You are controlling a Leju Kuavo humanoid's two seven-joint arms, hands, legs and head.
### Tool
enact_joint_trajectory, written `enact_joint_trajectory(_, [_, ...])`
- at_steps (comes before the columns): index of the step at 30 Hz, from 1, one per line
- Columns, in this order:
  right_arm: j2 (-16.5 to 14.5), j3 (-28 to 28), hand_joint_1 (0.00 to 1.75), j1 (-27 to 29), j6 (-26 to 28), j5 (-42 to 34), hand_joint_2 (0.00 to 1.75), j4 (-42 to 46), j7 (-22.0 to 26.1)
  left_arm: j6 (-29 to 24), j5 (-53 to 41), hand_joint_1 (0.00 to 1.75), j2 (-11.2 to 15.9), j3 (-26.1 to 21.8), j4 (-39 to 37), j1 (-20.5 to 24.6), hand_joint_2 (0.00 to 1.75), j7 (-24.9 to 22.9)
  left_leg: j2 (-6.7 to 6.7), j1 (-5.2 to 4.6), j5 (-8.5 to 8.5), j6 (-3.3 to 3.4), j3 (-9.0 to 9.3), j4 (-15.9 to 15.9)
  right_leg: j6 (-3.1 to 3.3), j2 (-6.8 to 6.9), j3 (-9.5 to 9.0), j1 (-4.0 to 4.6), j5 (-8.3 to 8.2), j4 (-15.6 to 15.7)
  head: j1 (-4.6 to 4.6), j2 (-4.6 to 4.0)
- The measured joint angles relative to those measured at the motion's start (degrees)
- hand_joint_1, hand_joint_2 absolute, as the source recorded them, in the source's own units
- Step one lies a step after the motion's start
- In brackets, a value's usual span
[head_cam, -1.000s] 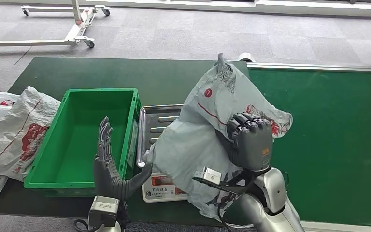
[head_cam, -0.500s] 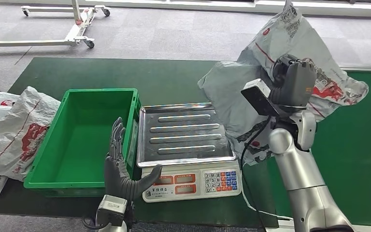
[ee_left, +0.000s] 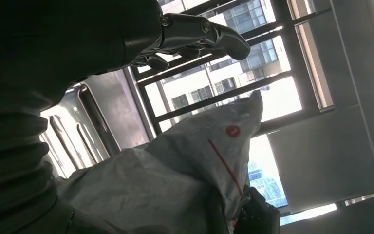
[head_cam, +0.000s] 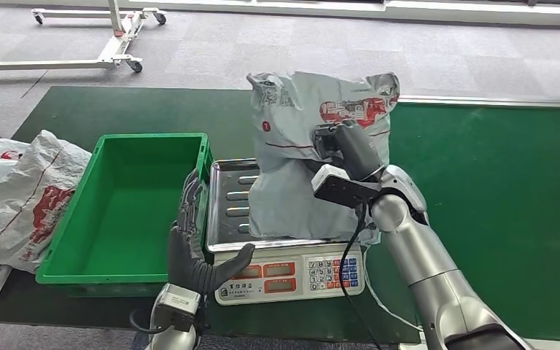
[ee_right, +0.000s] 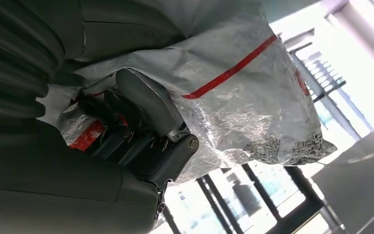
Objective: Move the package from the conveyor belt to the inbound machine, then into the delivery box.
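The right hand grips the package, a grey plastic mailer with red print, its fingers closed into the crumpled film on the side facing the belt. The package hangs from the right hand, its lower edge over the steel tray of the scale, the inbound machine; its upper part rises well above the tray. The tray is ribbed and sits over a keypad panel at the scale's front.

The left hand is raised just beside the scale's left edge, between the scale and the green crate. Its fingers are straight and spread and its thumb points toward the scale; it holds nothing and touches nothing.

The crate has nothing in it. More grey mailers lie heaped on the table to the crate's left. A wheeled white frame stands on the carpet beyond the table.
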State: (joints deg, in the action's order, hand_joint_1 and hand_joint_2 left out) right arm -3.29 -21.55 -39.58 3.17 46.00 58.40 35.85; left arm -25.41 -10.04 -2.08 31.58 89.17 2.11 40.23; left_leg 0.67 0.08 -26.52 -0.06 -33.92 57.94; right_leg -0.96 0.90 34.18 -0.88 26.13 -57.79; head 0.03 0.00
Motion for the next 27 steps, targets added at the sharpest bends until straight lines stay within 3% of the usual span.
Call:
enact_joint_trajectory(4, [-1.1, -4.2, 1.75, 0.1, -2.2, -0.6, 1.75, 1.0, -0.6, 1.1, -1.7, 0.0, -0.6, -0.5, -0.3, 0.1, 1.75, 0.0, 0.0, 0.0, 0.0, 0.0, -0.01, 0.0, 0.01, 0.01, 0.0, 0.0, 0.01, 0.0, 0.0, 0.0])
enact_joint_trajectory(8, [-1.6, -7.6, 0.08, 0.1, -3.2, -1.2, 1.75, 2.5, -1.3, 1.5, -3.5, 0.0, -1.2, -1.8, -0.1, -0.5, 1.75, 0.0, 0.01, 0.0, -0.01, 0.0, -0.02, 0.0, 0.01, 0.0, 0.0, 0.0, 0.01, 0.0, 0.0, 0.0])
enact_joint_trajectory(10, [-1.7, -8.9, 0.0, 0.1, -3.2, -1.1, 1.75, 3.2, -1.9, 1.8, -4.3, 0.0, -1.4, -2.6, 0.4, -1.3, 1.75, 0.0, 0.0, 0.0, -0.01, 0.0, -0.02, 0.0, 0.01, 0.0, 0.01, 0.0, 0.01, 0.0, 0.0, 0.0])
enact_joint_trajectory(22, [-0.7, -12.8, 0.0, 1.3, -3.5, -1.7, 1.75, 9.7, -3.3, 5.1, -7.6, 0.0, -3.4, -6.7, 3.3, -4.9, 1.75, 0.0, 0.01, 0.0, -0.01, -0.01, -0.01, 0.0, 0.02, 0.0, 0.03, 0.0, 0.01, 0.0, -0.01, 0.0])
enact_joint_trajectory(26, [0.6, -13.0, 0.0, 2.8, -4.6, -2.8, 0.0, 13.4, -3.2, 6.0, -8.2, 0.0, -3.9, -7.7, 3.7, -5.3, 1.75, 0.0, 0.0, 0.0, -0.01, 0.0, -0.01, 0.0, 0.02, 0.01, 0.03, -0.01, 0.01, 0.0, 0.0, -0.01])
enact_joint_trajectory(27, [0.9, -13.0, 0.0, 3.2, -4.7, -3.1, 0.0, 14.4, -3.2, 6.3, -8.5, 0.0, -4.0, -7.9, 3.8, -5.3, 1.75, 0.0, 0.0, -0.01, -0.01, 0.0, -0.01, 0.0, 0.02, 0.01, 0.03, -0.01, 0.01, 0.0, -0.01, 0.0])
